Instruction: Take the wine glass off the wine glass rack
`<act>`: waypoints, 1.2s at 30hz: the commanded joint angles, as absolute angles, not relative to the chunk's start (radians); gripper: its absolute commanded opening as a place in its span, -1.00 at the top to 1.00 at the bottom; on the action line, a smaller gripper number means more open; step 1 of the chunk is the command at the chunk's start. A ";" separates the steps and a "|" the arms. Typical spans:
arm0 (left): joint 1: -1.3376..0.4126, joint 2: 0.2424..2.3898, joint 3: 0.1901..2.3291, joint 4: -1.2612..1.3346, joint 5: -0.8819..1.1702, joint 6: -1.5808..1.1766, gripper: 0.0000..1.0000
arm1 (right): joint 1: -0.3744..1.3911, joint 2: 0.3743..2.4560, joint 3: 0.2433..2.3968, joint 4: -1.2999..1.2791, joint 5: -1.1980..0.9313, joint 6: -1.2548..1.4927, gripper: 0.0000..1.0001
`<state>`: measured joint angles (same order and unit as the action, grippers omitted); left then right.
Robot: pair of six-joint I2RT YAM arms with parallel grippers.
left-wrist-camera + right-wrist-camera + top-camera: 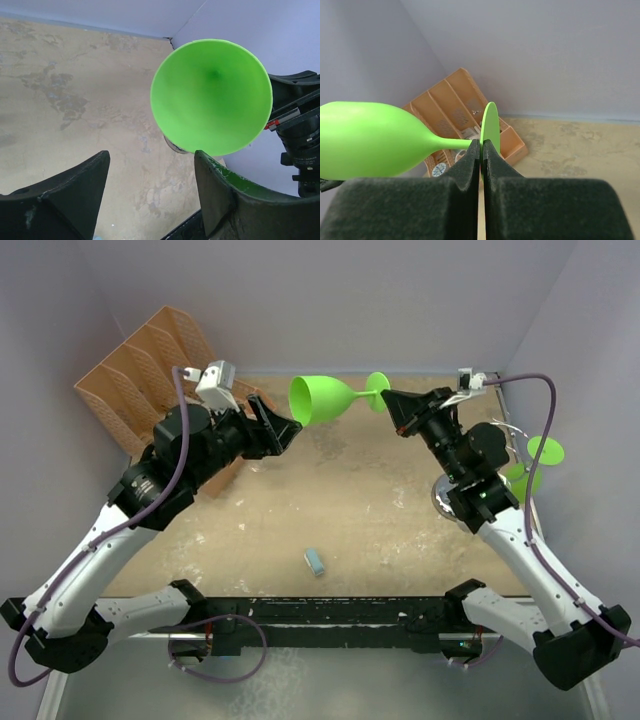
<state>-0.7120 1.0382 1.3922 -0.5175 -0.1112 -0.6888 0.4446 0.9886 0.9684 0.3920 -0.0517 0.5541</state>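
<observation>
My right gripper (388, 398) is shut on the round foot of a bright green wine glass (322, 398) and holds it sideways in the air over the far middle of the table, bowl pointing left. In the right wrist view the jaws pinch the foot's edge (490, 125) and the bowl (370, 140) sticks out left. My left gripper (292, 426) is open just left of the bowl's mouth; in the left wrist view the open mouth (212, 97) faces me above the right finger (220, 185). The chrome rack (500, 455) stands at the right behind my right arm with a second green glass (535, 462) on it.
An orange plastic file organizer (150, 370) leans at the far left corner. A small light blue block (316, 562) lies on the table near the front middle. Grey walls close in the far side and both sides.
</observation>
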 commanded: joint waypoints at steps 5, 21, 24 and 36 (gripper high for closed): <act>-0.706 1.067 1.457 -0.466 -0.082 -0.723 -0.18 | 0.445 0.997 0.941 0.553 -0.192 0.599 1.00; -0.707 1.044 1.448 -0.455 -0.128 -0.757 -0.16 | 0.445 0.981 0.891 0.563 -0.208 0.588 1.00; -0.707 1.045 1.448 -0.455 -0.130 -0.760 -0.18 | 0.444 0.981 0.886 0.562 -0.211 0.589 1.00; -0.706 1.092 1.440 -0.450 -0.075 -0.771 0.14 | 0.445 0.982 0.874 0.595 -0.244 0.622 1.00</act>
<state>-0.7082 1.0725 1.4193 -0.5007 -0.1047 -0.7643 0.4431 0.9997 0.8753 0.5102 -0.2100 0.5961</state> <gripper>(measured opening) 0.469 0.008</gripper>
